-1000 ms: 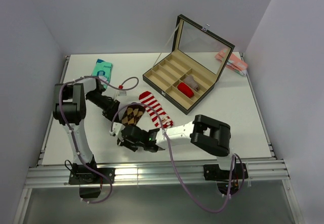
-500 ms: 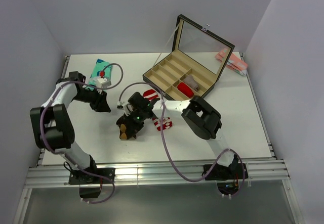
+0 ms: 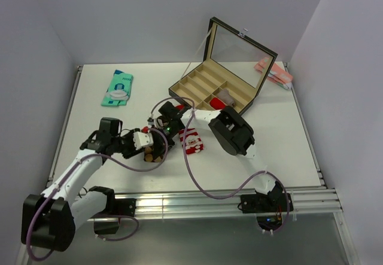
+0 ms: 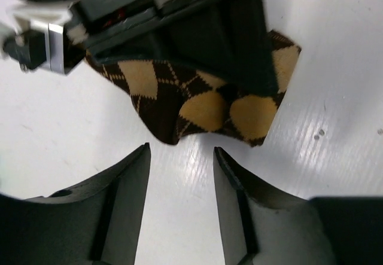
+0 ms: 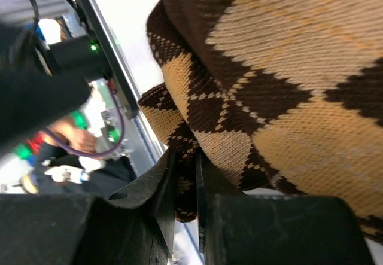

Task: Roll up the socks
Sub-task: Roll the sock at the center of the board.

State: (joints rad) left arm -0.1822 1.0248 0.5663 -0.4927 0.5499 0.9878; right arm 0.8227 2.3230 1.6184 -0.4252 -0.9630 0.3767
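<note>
The brown argyle sock point(image 3: 157, 152) lies bunched on the table left of centre. My right gripper point(image 3: 161, 139) is shut on a fold of it; in the right wrist view the jaws point(image 5: 187, 175) pinch the sock's edge point(image 5: 263, 97). My left gripper point(image 3: 149, 147) is open and empty just left of the sock. In the left wrist view its jaws point(image 4: 181, 151) stand apart on bare table, just short of the sock point(image 4: 209, 103). The red-and-white striped sock point(image 3: 191, 140) lies flat to the right of the argyle one.
An open black case point(image 3: 185, 94) with tan compartments stands behind the socks, holding a red roll point(image 3: 218, 104). A teal packet point(image 3: 118, 87) lies at the back left. A pink item point(image 3: 272, 72) lies at the back right.
My left elbow has swung to the near left, and the gripper now faces the argyle sock. My right gripper has carried the sock away from the front edge, bunching it.
</note>
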